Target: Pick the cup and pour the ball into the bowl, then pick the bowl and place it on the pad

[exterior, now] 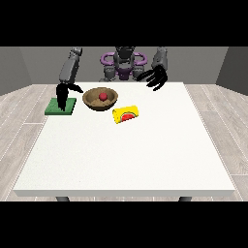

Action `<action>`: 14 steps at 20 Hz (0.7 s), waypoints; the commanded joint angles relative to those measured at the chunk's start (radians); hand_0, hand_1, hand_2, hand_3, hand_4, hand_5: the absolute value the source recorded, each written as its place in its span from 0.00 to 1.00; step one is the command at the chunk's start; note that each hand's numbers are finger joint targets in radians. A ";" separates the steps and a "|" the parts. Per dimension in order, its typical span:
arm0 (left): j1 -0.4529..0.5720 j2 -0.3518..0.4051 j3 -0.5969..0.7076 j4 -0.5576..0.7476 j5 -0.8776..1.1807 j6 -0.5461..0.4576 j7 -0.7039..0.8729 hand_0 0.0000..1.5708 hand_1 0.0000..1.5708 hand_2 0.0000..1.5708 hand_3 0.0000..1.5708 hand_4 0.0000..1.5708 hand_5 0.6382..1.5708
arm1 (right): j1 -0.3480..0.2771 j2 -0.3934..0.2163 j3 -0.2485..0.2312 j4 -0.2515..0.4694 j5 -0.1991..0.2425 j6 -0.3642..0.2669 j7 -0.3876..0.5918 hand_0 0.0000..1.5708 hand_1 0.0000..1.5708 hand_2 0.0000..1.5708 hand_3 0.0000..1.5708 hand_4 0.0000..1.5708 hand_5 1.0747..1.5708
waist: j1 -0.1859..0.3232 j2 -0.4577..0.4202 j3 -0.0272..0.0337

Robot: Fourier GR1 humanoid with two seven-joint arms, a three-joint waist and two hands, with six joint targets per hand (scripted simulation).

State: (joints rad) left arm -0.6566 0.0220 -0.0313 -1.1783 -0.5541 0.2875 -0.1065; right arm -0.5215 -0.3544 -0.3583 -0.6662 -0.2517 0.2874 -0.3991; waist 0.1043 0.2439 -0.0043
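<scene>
A brown bowl (100, 99) stands on the table at the back, left of the middle, with a red ball (103, 97) inside it. A yellow cup (126, 114) with a red and green picture lies on its side just right of and in front of the bowl. A green pad (61, 106) lies left of the bowl. The hand at the view's left (63, 94) hangs over the pad with its fingers pointing down, straight, holding nothing. The hand at the view's right (156, 78) hovers at the table's far edge, fingers spread, away from the cup and bowl.
The white table (126, 155) stretches wide in front of the objects. The robot's body (123, 65) stands behind the far edge.
</scene>
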 commanded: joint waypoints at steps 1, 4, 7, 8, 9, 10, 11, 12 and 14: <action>0.058 -0.021 0.056 0.033 0.212 -0.005 -0.131 0.00 0.00 0.00 0.00 0.00 0.97 | -0.034 0.058 0.038 -0.044 0.008 -0.029 0.042 0.00 0.00 0.00 0.00 0.24 0.99 | -0.044 0.035 0.0007; 0.034 0.000 0.134 0.107 0.238 -0.060 -0.156 0.00 0.00 0.00 0.00 0.00 0.94 | 0.028 0.102 0.106 -0.076 0.059 -0.024 0.021 0.00 0.00 0.00 0.00 0.15 0.96 | -0.108 0.002 0.0033; 0.054 0.010 0.131 0.140 0.245 -0.083 -0.165 0.00 0.00 0.00 0.00 0.00 0.95 | 0.010 0.113 0.106 -0.059 0.045 -0.055 0.096 0.00 0.00 0.00 0.00 0.01 0.94 | -0.107 -0.071 0.0041; 0.103 0.025 0.132 0.143 0.262 -0.123 -0.166 0.00 0.00 0.00 0.00 0.00 0.95 | 0.037 0.118 0.113 -0.060 0.055 -0.071 0.102 0.00 0.00 0.00 0.00 0.00 0.95 | -0.094 -0.106 0.0040; 0.051 0.044 0.177 0.177 0.268 -0.085 -0.161 0.00 0.00 0.00 0.00 0.00 0.95 | 0.074 0.133 0.148 -0.089 0.074 -0.041 0.084 0.00 0.00 0.00 0.00 0.00 0.94 | -0.153 -0.100 0.0040; 0.078 0.020 0.136 0.146 0.266 -0.101 -0.194 0.00 0.00 0.00 0.00 0.00 0.96 | 0.011 0.084 0.096 -0.035 0.038 -0.034 0.096 0.00 0.00 0.00 0.00 0.00 0.95 | -0.095 -0.074 0.0044; 0.091 -0.020 0.106 0.150 0.240 -0.046 -0.167 0.00 0.00 0.00 0.00 0.00 0.96 | 0.048 0.113 0.106 -0.033 0.042 -0.038 0.070 0.00 0.00 0.00 0.00 0.02 0.94 | -0.116 -0.095 0.0044; 0.087 -0.021 0.085 0.122 0.249 -0.051 -0.173 0.00 0.00 0.00 0.00 0.00 0.96 | 0.026 0.122 0.103 0.005 0.063 -0.077 0.016 0.00 0.00 0.00 0.00 0.05 0.94 | -0.076 -0.059 0.0046; 0.040 0.000 0.106 0.126 0.255 -0.084 -0.148 0.00 0.00 0.00 0.00 0.00 0.97 | 0.000 0.118 0.088 0.029 0.041 -0.066 0.026 0.00 0.00 0.00 0.00 0.12 0.96 | -0.076 -0.047 0.0047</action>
State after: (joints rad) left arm -0.5975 0.0215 0.0805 -1.0463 -0.3072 0.2115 -0.2635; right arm -0.5059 -0.2419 -0.2602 -0.6854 -0.2044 0.2281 -0.3477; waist 0.0145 0.1837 -0.0001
